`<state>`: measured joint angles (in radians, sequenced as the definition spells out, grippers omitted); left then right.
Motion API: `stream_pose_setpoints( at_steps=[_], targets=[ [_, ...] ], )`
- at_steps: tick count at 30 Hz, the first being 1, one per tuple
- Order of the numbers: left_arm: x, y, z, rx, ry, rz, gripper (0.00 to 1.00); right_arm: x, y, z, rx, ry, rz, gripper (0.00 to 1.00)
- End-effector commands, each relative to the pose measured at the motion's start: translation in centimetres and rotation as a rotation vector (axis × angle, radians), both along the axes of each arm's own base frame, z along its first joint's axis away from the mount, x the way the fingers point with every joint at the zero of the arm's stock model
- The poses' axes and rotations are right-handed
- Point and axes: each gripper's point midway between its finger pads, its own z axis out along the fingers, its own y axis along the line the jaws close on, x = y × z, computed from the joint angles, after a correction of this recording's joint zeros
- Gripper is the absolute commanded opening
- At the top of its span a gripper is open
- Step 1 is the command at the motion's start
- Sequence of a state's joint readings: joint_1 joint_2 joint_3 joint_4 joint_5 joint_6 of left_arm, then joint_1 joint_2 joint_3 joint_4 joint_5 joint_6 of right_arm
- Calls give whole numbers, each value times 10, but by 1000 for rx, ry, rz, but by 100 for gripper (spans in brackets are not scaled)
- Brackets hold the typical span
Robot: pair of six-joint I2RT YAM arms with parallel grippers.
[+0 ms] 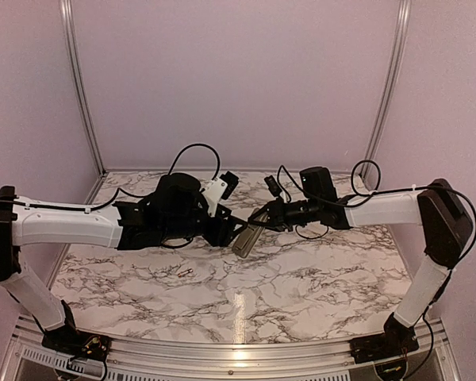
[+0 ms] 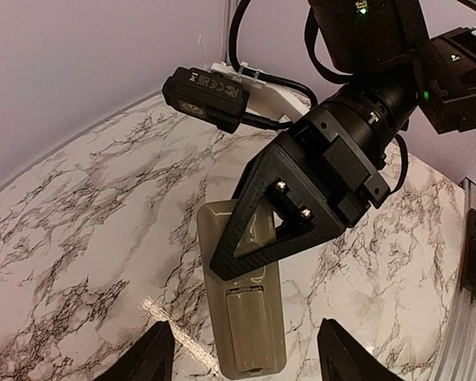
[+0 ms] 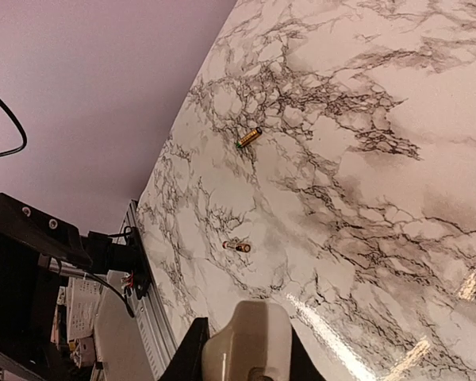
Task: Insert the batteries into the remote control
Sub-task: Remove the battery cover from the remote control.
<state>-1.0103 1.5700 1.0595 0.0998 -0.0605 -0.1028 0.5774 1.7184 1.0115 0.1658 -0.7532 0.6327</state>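
The remote control (image 1: 247, 238) hangs tilted above the middle of the table, and my right gripper (image 1: 259, 216) is shut on its upper part. In the left wrist view its greyish-tan back (image 2: 250, 317) faces the camera, with the battery cover in place. My left gripper (image 2: 246, 361) is open, one fingertip on each side of the remote's lower end, not touching it. In the right wrist view the remote's rounded end (image 3: 250, 341) sits between my right gripper's (image 3: 246, 361) black fingers. Two batteries (image 3: 248, 136) (image 3: 238, 247) lie apart on the marble, front left of centre (image 1: 186, 272).
The marble table (image 1: 317, 278) has an aluminium rail (image 1: 238, 349) along its near edge and pink walls behind and beside it. The right arm's wrist camera (image 2: 206, 95) and cables (image 1: 198, 151) hang close above the remote.
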Motion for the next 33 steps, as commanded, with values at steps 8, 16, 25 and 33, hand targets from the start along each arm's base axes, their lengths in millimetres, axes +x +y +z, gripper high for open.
stream_pose_setpoints(
  at_steps=[8, 16, 25, 33],
  targets=[
    [0, -17, -50, 98, 173, -31, 50, 9, 0, 33, 50, -63, -28, 0],
    [3, -17, -68, 152, 185, -25, 43, 9, 0, 32, 51, -52, -31, 0],
    [12, -14, -75, 193, 169, 17, 37, 7, 0, 35, 56, -48, -25, 0],
    [9, -14, -68, 180, 168, 1, 25, 4, -3, 39, 48, -63, -19, 0]
  ],
)
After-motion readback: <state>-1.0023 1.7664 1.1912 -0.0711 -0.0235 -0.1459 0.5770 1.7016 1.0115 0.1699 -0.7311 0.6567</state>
